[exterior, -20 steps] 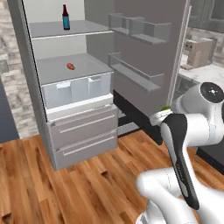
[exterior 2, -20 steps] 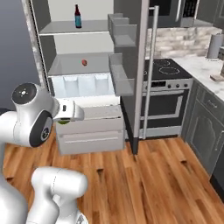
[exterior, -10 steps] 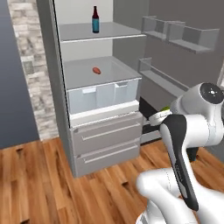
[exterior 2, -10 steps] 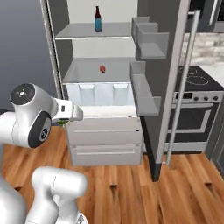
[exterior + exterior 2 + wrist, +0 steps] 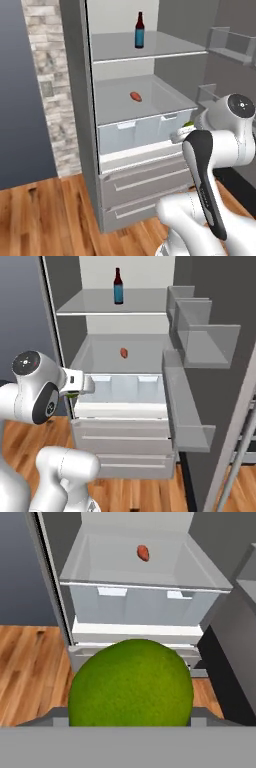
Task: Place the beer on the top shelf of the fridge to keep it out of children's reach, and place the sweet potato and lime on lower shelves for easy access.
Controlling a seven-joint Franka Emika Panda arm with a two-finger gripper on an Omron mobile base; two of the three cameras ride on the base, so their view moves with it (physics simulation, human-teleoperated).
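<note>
Hand view: lime, round, yellow-green, sits large and close between the gripper's fingers, which are clamped on its two sides; fridge stands open beyond it, above a strip of wooden floor
Left base view: gripper in front of the fridge, level with the bluish drawer; a sliver of lime shows at its tip
Right base view: gripper just left of the bluish drawer front, a green edge of lime under it
Beer: upright on the top shelf of the fridge, about midway from front to back, blue label facing out; also seen from the right base view, centred on that shelf
Sweet potato: lying on the lower shelf directly beneath the top shelf, near its middle, above the bluish drawer; also visible
Grey drawers: two, shut, below the bluish drawer
Door racks: on the open fridge door, right of the shelves
</note>
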